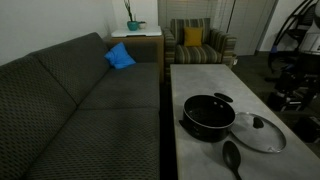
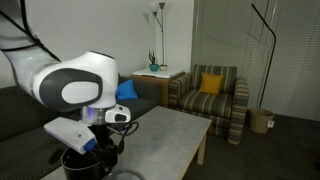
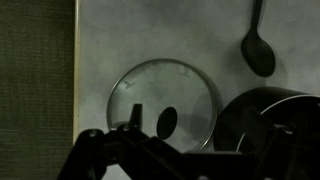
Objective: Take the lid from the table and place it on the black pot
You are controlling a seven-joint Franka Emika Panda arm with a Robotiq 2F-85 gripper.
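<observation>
Step in hand: approach. The lid is not yet gripped, and the arm hangs above it.
Pincer: the dark Robotiq gripper [image 3: 185, 135] comes in from the bottom of the wrist view. Its jaws look spread apart and hold nothing, though the picture is dim.
Lid's place: the round clear glass lid with a metal rim [image 3: 165, 100] lies flat on the long light grey stone-look table [image 1: 195, 75]. It sits just beside the round black pot [image 1: 208, 115], with the black oval-bowled spoon [image 1: 232, 157] near.
Which way it points: the small dark knob [image 3: 167, 121] faces up and the rim faces down.
Long axis: none, as the lid is round. Only the knob looks slightly oval.
Next move: probably lower over the knob, centre the jaws on it, close, then lift and carry the lid to the pot.
</observation>
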